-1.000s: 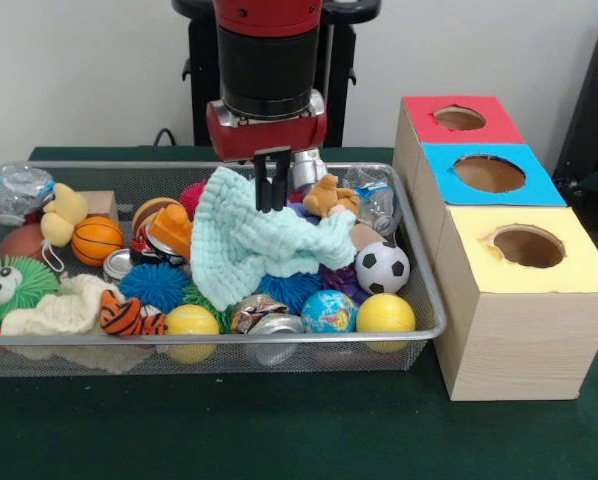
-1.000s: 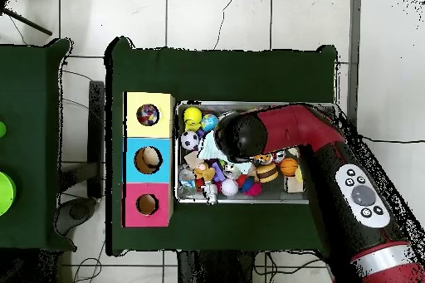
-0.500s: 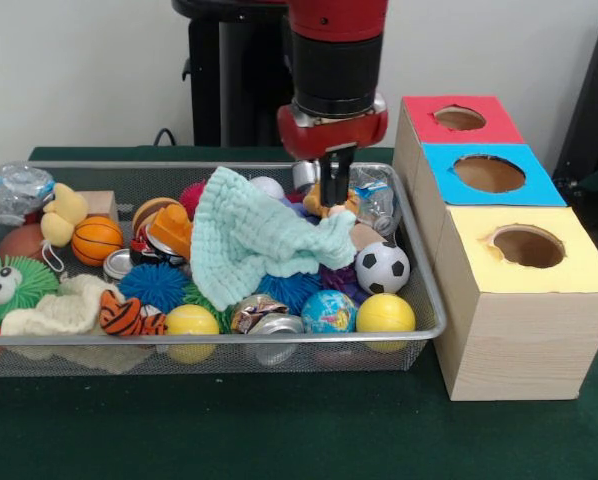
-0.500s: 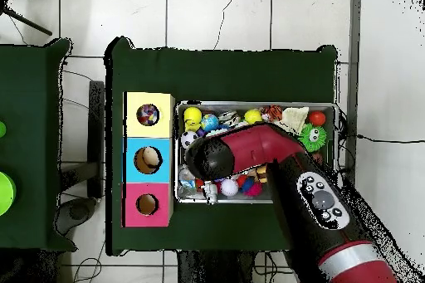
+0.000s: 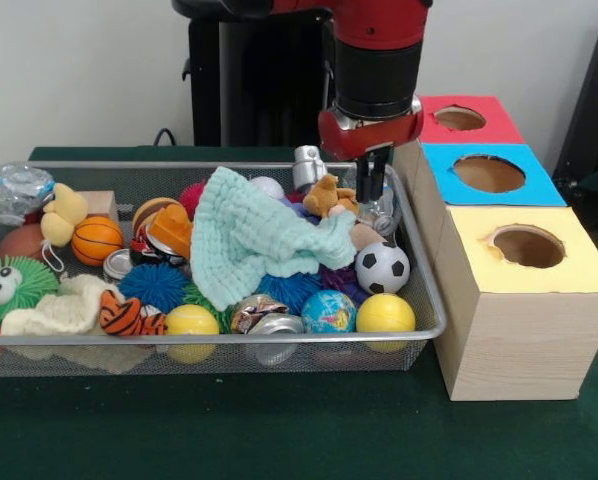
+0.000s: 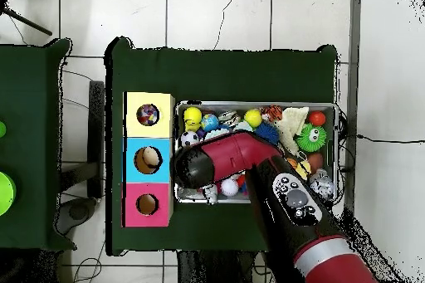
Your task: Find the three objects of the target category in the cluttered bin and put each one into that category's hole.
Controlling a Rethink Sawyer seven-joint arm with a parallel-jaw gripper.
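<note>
Here your black-fingered gripper (image 5: 372, 180) hangs over the far right corner of the wide silver wire-mesh bin (image 5: 424, 325), fingers together and holding nothing, likely probing the crumpled clear plastic bottle (image 5: 377, 205) below. The bin sits on the green table left of the three boxes, its long axis running left to right. A mint knitted cloth (image 5: 249, 238) drapes over the toys, hiding some.

The gripper (image 5: 372, 182), seemingly closed, hangs over the bin's (image 5: 424, 285) right end.
</note>
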